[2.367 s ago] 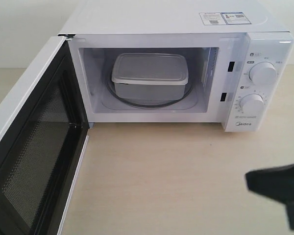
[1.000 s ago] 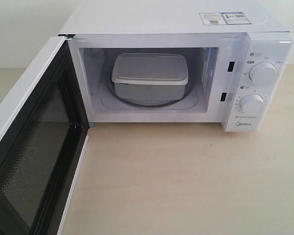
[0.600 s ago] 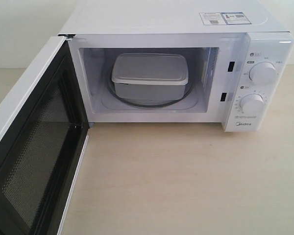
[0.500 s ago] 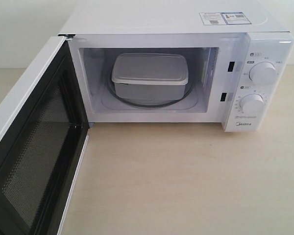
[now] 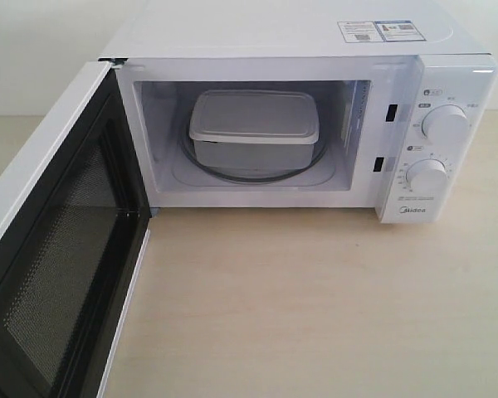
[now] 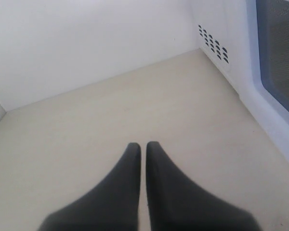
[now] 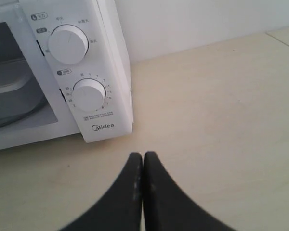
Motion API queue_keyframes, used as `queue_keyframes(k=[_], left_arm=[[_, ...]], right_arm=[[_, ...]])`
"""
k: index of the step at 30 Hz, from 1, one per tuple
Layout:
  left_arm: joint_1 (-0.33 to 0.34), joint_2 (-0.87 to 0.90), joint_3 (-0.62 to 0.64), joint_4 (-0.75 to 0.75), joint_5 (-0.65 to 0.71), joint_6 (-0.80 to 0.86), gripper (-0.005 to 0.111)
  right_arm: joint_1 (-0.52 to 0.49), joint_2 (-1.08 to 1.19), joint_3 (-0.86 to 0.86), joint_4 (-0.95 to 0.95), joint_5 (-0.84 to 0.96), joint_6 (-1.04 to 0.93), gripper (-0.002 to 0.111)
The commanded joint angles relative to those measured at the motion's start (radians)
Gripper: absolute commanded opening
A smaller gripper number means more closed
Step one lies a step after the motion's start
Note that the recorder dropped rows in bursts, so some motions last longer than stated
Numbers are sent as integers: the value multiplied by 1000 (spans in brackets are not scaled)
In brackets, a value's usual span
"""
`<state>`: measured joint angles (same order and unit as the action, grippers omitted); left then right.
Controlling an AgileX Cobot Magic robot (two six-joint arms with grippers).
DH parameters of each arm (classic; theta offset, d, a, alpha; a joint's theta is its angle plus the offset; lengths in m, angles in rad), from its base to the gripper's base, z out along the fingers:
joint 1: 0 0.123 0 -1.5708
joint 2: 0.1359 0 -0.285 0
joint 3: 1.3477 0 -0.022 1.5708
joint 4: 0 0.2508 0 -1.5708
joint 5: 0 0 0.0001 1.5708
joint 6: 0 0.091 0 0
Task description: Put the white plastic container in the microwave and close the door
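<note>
The first half of the job looks done: the white plastic container (image 5: 253,124) sits lidded inside the microwave (image 5: 257,29), roughly central in the cavity on the glass turntable (image 5: 257,176), with nothing holding it. What remains is the closing. The door (image 5: 58,249) stands swung wide out from the microwave's left side, its dark mesh inner face turned toward the cavity. Neither arm shows in the exterior view. The left pincer (image 6: 143,147) has its tips pressed together with only a thin slit between them and carries nothing. It hovers over the worktop (image 5: 315,307) on the microwave's left, near the vent holes (image 6: 212,43) in the side wall and the outer face of the door, touching neither. That seems a fair place from which to push the door shut. The right pincer (image 7: 143,156) is likewise pressed together and empty, held back well clear of the microwave, facing its front right corner and the two knobs (image 7: 89,94). The door must travel its full swing before the task is finished.
</note>
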<state>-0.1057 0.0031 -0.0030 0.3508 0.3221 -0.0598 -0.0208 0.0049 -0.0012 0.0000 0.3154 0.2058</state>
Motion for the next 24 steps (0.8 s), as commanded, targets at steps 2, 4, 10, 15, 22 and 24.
queue_keyframes(k=[2,4,10,15,22,24], left_arm=[[3,-3,3,4,-7,1,4],[3,-3,3,4,-7,1,4],[3,-3,3,4,-7,1,4],[3,-3,3,4,-7,1,4],[3,-3,3,4,-7,1,4],[3,-3,3,4,-7,1,4]], right_arm=[[-8,-5,1,-9,7,-19,0],[-8,-5,1,-9,7,-49,0],[-8,-5,1,-14,7,-123,0],[-8,-5,1,-11,7,-238,0],[-8,-5,1,-11,9,-236,0],[-8,-5,1,-11,9,-218,0]])
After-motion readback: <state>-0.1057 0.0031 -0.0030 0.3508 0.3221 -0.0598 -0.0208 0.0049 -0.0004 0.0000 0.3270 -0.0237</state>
